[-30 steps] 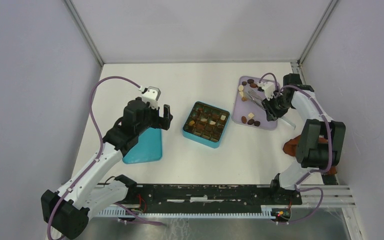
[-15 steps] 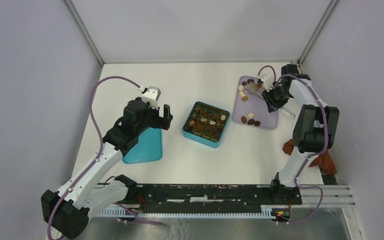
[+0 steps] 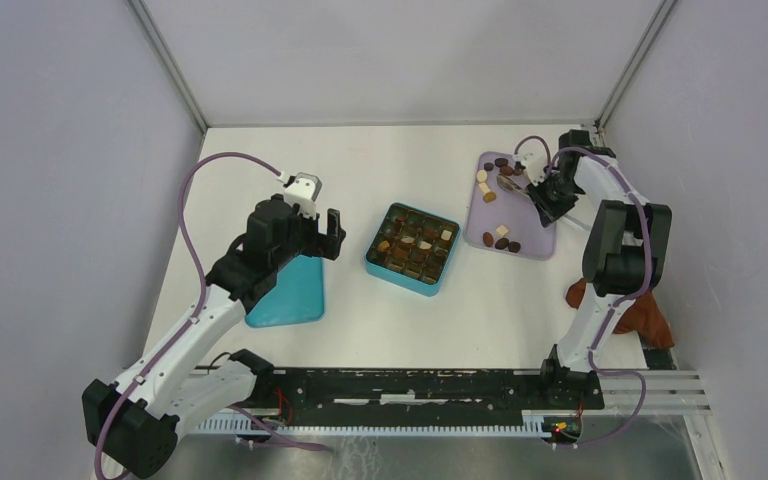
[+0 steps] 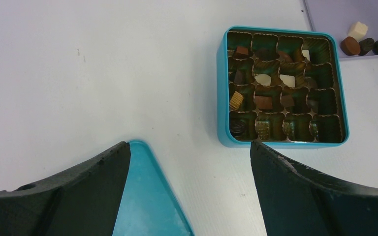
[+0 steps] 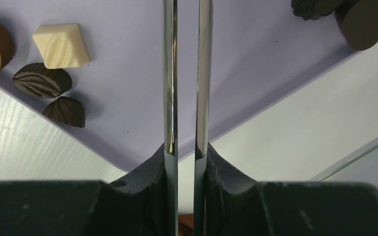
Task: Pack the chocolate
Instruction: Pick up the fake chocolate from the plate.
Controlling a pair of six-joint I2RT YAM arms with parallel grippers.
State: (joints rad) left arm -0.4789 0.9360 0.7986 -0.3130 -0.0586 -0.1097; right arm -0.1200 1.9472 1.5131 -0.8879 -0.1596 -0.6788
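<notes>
Several small bite-sized chocolate pieces (image 5: 61,45) in dark brown, mid brown and cream-white lie loose on the lilac tray (image 3: 480,215) at the upper right of the overhead frame. More sit in the gold-lined cups of the square teal box (image 4: 221,83) at the middle of the white tabletop (image 3: 410,330). The right jaws are pinching the two blades of the metal tongs (image 5: 170,88), which stand nearly parallel with a thin gap and nothing caught in the stretch that shows (the tips run off the top of the wrist frame, so what they touch cannot be told). The left jaws are spread wide over the teal lid (image 3: 290,295) at the left, apart from the box. The step in hand looks like picking a piece off the tray. To do it well, the squeeze should ease until the blades part wider than one piece. The tips should then straddle a single piece clear of its neighbours and close gently, since a hard pinch could flick it away. Lift straight up before crossing to an empty cup.
</notes>
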